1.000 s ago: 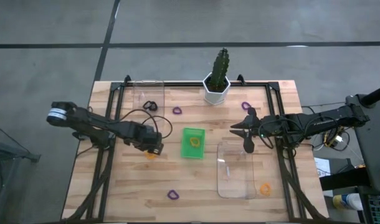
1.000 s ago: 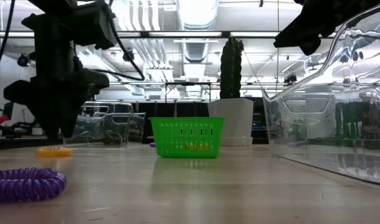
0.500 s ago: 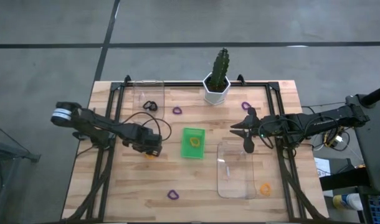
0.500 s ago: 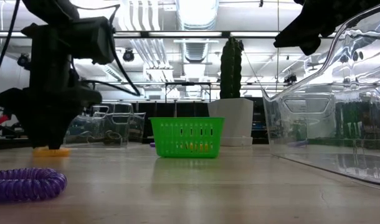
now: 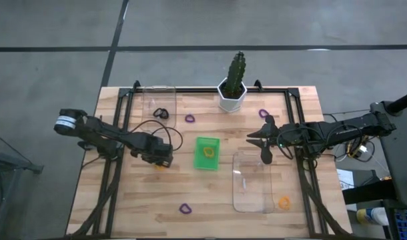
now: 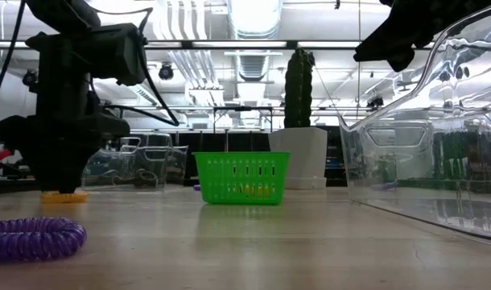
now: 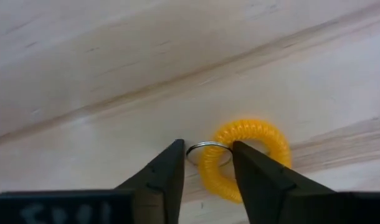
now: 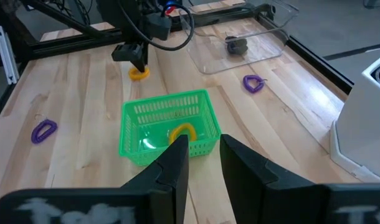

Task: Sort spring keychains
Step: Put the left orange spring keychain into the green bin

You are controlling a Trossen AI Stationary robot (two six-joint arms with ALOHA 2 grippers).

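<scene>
My left pincer [image 7: 205,165] hangs open over an orange spring keychain [image 7: 243,158] on the worktop [image 5: 123,200], its metal ring between the fingers (right pincer [image 5: 262,141], open, waits well apart).

Keychain [image 5: 162,166] under left pincer [image 5: 165,161], beside tray [image 5: 206,153].
</scene>
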